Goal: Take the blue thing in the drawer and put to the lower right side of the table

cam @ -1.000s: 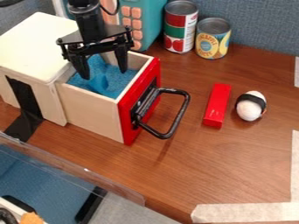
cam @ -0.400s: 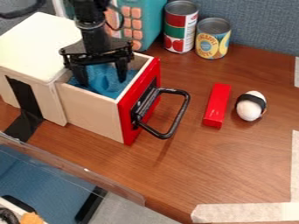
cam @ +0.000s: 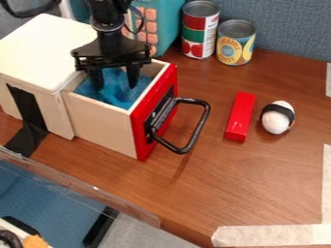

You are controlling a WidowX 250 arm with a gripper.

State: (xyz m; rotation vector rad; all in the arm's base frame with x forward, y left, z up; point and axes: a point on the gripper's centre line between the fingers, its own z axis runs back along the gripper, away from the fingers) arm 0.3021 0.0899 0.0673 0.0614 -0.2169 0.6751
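While the end effector [cam: 115, 88] hangs with its fingers spread, the blue thing [cam: 114, 79] sits directly below and between them, in the open drawer [cam: 100, 127]; whether they touch it, I cannot tell. It looks light and perhaps a little soft, so a gentle squeeze around its middle should suit. Blue lining [cam: 119, 100] beneath it blurs its outline. Two cans [cam: 200, 30] [cam: 236, 43] stand to the end effector's right.

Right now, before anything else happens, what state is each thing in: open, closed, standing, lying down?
Drawer: pulled open.
Jaws: apart, lowered into the drawer.
Blue thing: in the drawer, between the jaws; whether gripped, I can't tell.
Tomato can: upright, top closed.
Pineapple can: upright, top closed.
Red block: lying flat.
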